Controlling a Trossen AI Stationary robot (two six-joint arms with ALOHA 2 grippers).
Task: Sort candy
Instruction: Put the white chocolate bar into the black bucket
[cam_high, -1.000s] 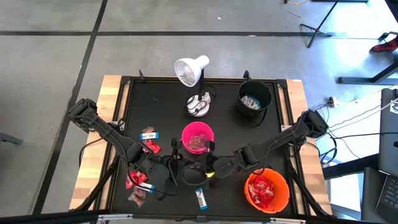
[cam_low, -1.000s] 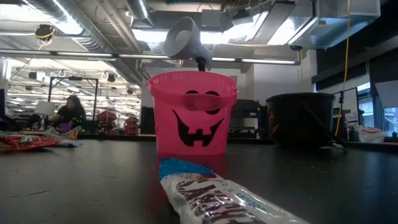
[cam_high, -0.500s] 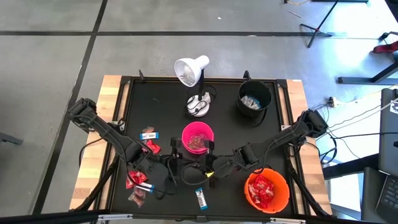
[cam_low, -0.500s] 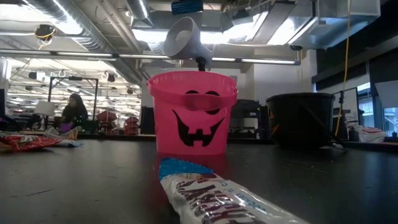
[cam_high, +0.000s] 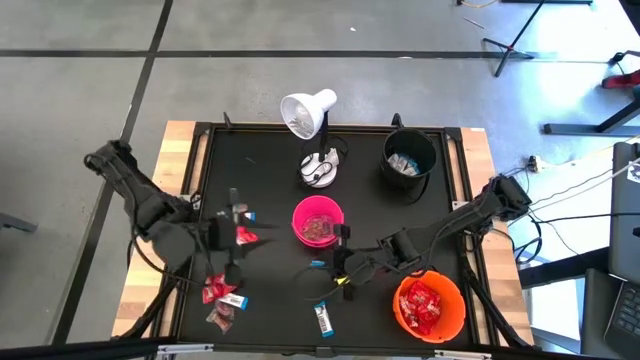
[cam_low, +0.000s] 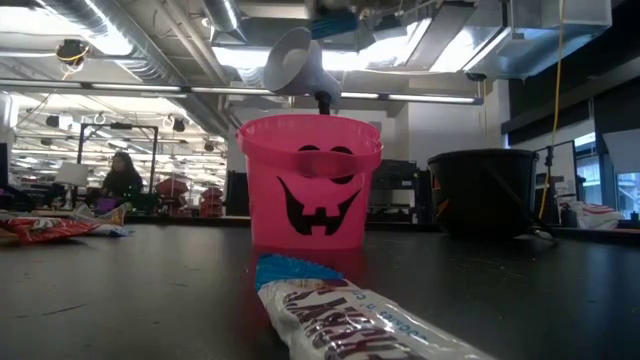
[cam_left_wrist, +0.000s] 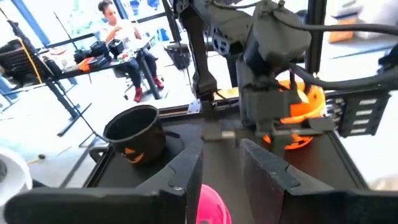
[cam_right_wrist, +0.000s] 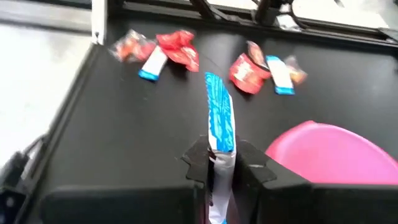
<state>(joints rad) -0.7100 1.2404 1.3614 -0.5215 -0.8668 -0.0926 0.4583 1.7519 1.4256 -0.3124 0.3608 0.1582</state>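
My right gripper (cam_high: 337, 268) hovers in front of the pink bucket (cam_high: 318, 222), shut on a slim white-and-blue candy bar (cam_right_wrist: 219, 118). My left gripper (cam_left_wrist: 222, 167) is open and empty, over the table's left half (cam_high: 232, 232), facing the right arm. Loose candy lies flat on the black table: a red packet (cam_high: 245, 237) and a bar (cam_high: 240, 216) left of the pink bucket, more at the near left (cam_high: 218, 295), and one bar (cam_high: 322, 318) at the near edge. That bar (cam_low: 340, 315) fills the front of the low view. My right gripper pinches the bar's white middle (cam_right_wrist: 219, 163) between its two fingers. The fingers come from the table's right, slanting down, and lie along the bar. The bar's blue end (cam_right_wrist: 216, 87) sticks out ahead of the fingers, clear of the table.
An orange bucket (cam_high: 428, 305) with red packets stands at the near right. A black bucket (cam_high: 408, 158) is at the far right and a white desk lamp (cam_high: 312, 130) at the far middle. A person sits in the room beyond (cam_left_wrist: 121, 28).
My left gripper has drawn back from the spot in front of the pink bucket, where it stood against my right gripper, toward the table's left edge and upward. My right gripper has kept its place with the bar.
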